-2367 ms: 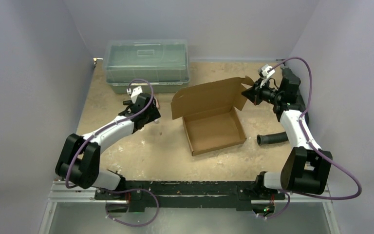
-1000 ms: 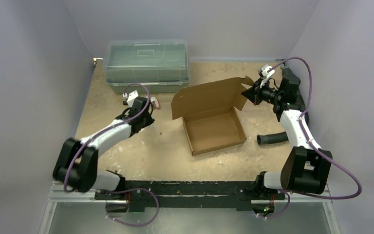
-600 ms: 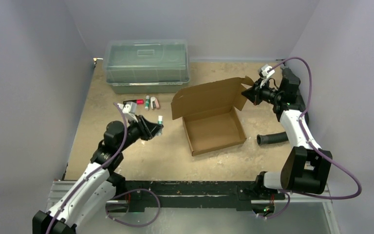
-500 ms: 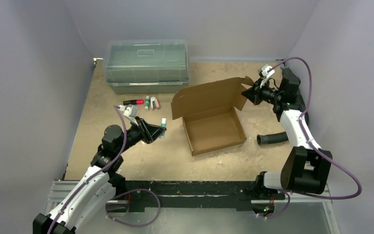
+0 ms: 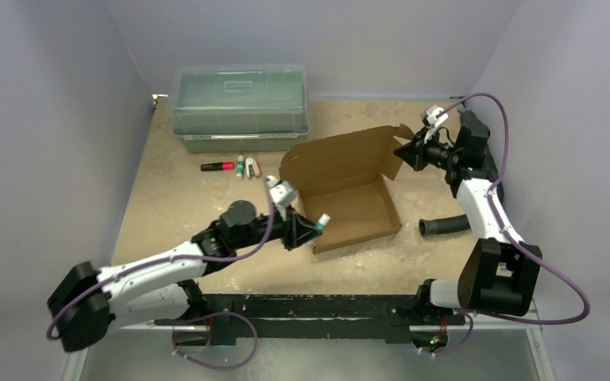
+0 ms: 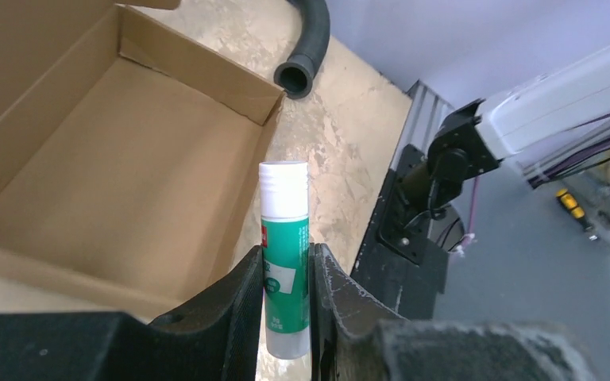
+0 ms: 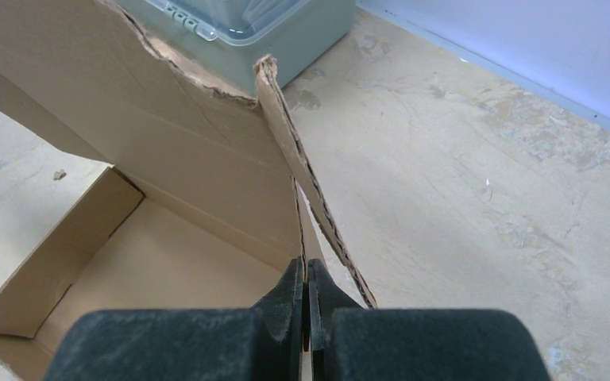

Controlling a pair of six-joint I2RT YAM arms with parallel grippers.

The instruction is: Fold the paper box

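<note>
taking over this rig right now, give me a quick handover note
Left end effector: shut on a green-and-white glue stick, held over the near-left edge of the paper box.
Right end effector: shut on the side flap of the lid, holding the lid upright.
Box sits mid-table, to the right of the plastic bin and nearer the arms.
Done: tray walls are up, tray empty.
Left: probably put the stick in the tray, then fold the lid down and tuck it.
</note>
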